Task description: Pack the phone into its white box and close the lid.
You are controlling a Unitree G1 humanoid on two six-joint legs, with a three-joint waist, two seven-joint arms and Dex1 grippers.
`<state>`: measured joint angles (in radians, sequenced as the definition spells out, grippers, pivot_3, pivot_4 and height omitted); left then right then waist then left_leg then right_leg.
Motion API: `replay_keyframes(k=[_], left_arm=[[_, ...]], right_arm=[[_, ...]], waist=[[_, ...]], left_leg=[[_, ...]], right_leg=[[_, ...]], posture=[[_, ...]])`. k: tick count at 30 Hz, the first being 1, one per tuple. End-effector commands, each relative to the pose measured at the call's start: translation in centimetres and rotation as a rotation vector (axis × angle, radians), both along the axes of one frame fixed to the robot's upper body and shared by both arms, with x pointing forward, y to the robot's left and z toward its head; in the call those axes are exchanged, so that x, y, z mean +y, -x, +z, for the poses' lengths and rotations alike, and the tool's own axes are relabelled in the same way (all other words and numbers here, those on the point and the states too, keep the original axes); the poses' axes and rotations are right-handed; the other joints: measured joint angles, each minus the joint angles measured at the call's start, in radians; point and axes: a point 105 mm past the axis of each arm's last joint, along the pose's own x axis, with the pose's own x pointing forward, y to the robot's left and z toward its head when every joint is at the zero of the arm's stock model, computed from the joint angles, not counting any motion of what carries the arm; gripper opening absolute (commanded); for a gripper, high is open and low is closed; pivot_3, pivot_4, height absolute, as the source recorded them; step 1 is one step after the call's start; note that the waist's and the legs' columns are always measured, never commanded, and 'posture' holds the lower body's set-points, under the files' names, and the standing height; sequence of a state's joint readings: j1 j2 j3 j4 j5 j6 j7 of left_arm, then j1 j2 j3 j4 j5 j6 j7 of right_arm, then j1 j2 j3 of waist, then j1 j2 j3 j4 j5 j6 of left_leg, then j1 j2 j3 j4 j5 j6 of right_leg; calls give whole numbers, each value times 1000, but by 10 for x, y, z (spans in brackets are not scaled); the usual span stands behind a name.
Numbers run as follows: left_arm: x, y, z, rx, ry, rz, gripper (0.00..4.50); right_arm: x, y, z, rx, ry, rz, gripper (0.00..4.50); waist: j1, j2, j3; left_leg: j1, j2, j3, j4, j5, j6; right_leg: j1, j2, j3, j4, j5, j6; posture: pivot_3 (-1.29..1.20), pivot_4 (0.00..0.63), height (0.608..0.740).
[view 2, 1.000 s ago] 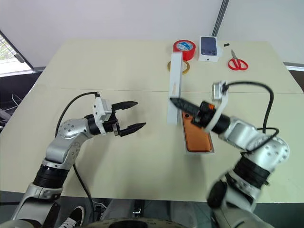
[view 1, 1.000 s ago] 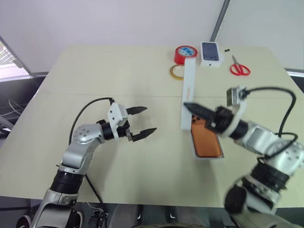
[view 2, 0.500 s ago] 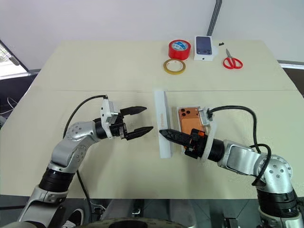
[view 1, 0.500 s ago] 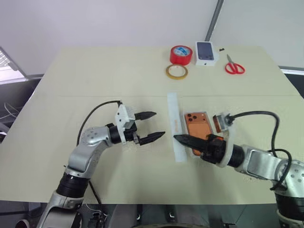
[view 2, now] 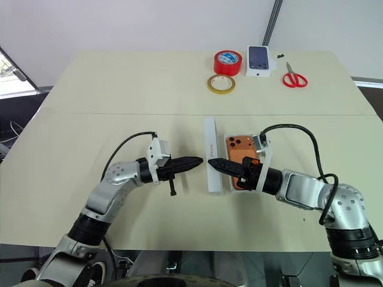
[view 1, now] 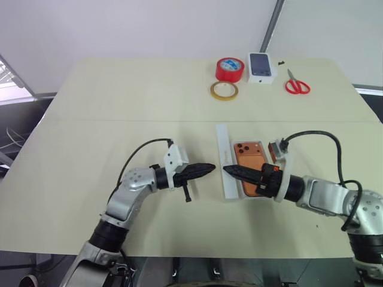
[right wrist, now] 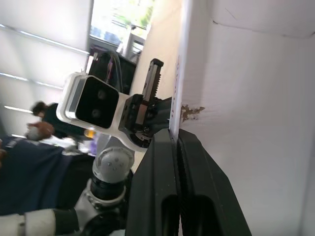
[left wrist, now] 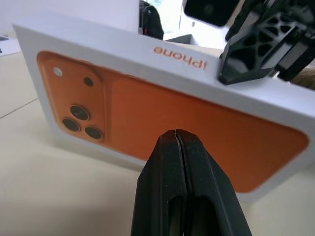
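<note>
The lid [left wrist: 162,113] is seen as smooth matt white card with an orange print; the desk [view 1: 119,95] looks matt beige.

Red tape roll [view 1: 230,68]; scissors [view 1: 297,85]; small box [view 1: 261,66]

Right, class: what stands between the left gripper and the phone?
The lid, up on its edge, stands between the left gripper and the phone, as both eye views show.

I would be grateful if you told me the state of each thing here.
Lid: off, standing on its long edge beside the phone.
Phone: lying back up, uncovered.
Right gripper: shut on the lid.
Left gripper: shut, empty.
Scissors: closed.
</note>
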<state>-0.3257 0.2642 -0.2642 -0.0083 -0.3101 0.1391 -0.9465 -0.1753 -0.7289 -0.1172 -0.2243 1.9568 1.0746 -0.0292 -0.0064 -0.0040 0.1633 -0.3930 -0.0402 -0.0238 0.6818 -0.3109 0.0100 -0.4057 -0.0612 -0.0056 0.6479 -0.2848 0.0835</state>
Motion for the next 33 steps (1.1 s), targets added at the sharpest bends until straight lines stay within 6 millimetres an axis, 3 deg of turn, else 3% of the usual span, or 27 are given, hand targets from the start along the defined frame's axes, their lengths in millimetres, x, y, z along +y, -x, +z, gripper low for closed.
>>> replay_keyframes(k=[1, 6, 12, 19, 23, 27, 30, 33], left_arm=[[-9, -3, 4, -42, 7, -13, 26], [-19, -6, 5, -37, 24, -28, 26], [-24, -5, 3, -38, 17, -53, 0], [-46, -11, 1, -16, 47, -62, 0], [-65, -17, 4, -5, 81, -63, 0], [-65, -21, 12, -6, 109, -60, 0], [-46, -24, 12, -25, 84, -37, 0], [-26, -27, 9, -28, 41, -15, 0]], right_arm=[[-4, -6, 3, -4, 15, -12, 0], [-11, -15, -5, 28, 19, -39, 0], [-38, -29, -2, -35, 88, -127, 2868], [-104, -28, 11, -125, 161, -300, 2868], [-127, -34, 19, -248, 293, -390, 2868], [-135, -43, 18, -426, 507, -439, 2868], [-134, -44, 13, -511, 575, -454, 2069], [-133, -44, 8, -633, 714, -437, 575]], waist=[[0, 0, 0], [0, 0, 0], [1, 0, 0], [22, 0, 0], [19, 0, 0], [17, 0, 0], [17, 0, 0], [19, 1, 0]], left_leg=[[0, 0, 0, 0, 0, 0], [0, 0, 0, 0, 0, 0], [0, 0, 0, 0, 0, 0], [-1, 0, 0, 1, -1, 2], [-1, 0, 1, 1, -1, 2], [0, 0, 1, 1, -1, 2], [0, 1, 1, 0, -1, 2], [0, 2, 1, 0, -1, 1]], right_leg=[[0, 0, 0, 0, 0, 0], [0, 0, 0, 0, 0, 0], [0, 0, 0, 0, 0, 0], [1, 0, 0, -2, 0, 0], [0, 0, 0, -1, 0, 0], [0, 1, 0, 0, 0, 0], [-1, 3, 0, 1, 0, 0], [-1, 4, 0, 1, 0, 0]], posture=[[0, 150, 740], [0, 150, 740], [0, 150, 740], [0, 150, 740], [0, 150, 740], [0, 150, 740], [0, 150, 740], [0, 150, 740]])
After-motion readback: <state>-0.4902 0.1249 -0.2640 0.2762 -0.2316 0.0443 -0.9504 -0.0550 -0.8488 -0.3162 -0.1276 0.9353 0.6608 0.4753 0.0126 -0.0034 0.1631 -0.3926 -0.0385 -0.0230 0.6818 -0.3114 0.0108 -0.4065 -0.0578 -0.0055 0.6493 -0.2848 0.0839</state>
